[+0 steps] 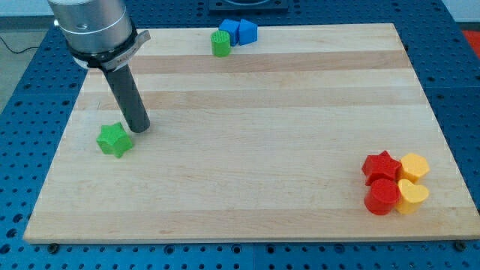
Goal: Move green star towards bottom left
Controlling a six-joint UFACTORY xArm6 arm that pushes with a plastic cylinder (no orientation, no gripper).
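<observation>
The green star [114,140] lies on the wooden board [247,135] at the view's left, a little below the middle. My tip [139,129] rests on the board just to the upper right of the star, close to it or touching its edge. The dark rod rises from the tip toward the view's top left, up to the grey arm body.
A green cylinder [220,43] stands at the top edge next to two blue blocks [238,31]. At the bottom right sit a red star [381,166], a red cylinder [382,196], a yellow hexagon [414,166] and a yellow heart [412,195], clustered together.
</observation>
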